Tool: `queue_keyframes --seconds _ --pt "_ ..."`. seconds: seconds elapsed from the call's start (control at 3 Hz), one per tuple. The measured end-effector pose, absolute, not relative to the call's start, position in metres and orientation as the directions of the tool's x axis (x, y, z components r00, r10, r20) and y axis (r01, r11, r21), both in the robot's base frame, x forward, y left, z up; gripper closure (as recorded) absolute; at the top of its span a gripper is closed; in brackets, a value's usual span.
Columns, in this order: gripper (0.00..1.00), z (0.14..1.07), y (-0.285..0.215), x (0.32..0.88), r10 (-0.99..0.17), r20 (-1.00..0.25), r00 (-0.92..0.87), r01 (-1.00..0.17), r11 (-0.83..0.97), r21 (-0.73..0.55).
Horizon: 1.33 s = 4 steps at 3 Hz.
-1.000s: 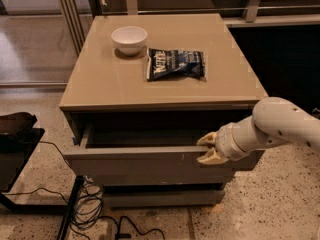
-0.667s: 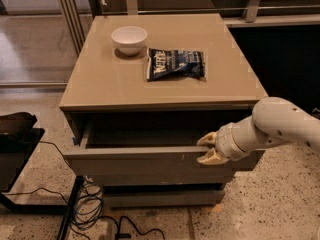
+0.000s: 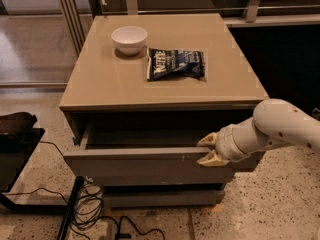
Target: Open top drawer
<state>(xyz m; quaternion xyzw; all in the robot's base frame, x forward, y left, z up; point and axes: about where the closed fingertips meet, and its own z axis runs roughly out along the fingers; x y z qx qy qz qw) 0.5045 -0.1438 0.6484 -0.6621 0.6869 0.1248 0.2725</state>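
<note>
The top drawer (image 3: 135,166) of the taupe cabinet is pulled partly out, and a strip of its dark shallow interior (image 3: 145,136) shows behind the front panel. My gripper (image 3: 207,149) is at the right end of the panel's upper edge. One beige fingertip (image 3: 206,140) is over the inside of the drawer and the other in front of the panel, and the gripper is closing on that edge. My white arm (image 3: 280,126) reaches in from the right.
A white bowl (image 3: 129,38) and a dark chip bag (image 3: 176,64) lie on the cabinet top (image 3: 100,84). A lower drawer front (image 3: 160,198) is closed. Black cables (image 3: 95,206) and a black stand (image 3: 15,134) are on the floor at the left.
</note>
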Motion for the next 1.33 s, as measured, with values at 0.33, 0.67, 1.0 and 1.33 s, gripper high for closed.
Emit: queue_keyframes --seconds 0.33,0.67,1.0,1.33 --pt "0.84 0.645 -0.142 0.485 -0.825 -0.563 0.039 -0.980 0.078 -0.182" --pt "1.00 0.648 -0.142 0.484 -0.825 -0.563 0.039 -0.980 0.078 -0.182" --pt "1.00 0.644 -0.148 0.466 -0.821 -0.570 0.042 -0.981 0.076 -0.181" --pt "1.00 0.646 -0.148 0.465 -0.821 -0.570 0.042 -0.981 0.076 -0.181"
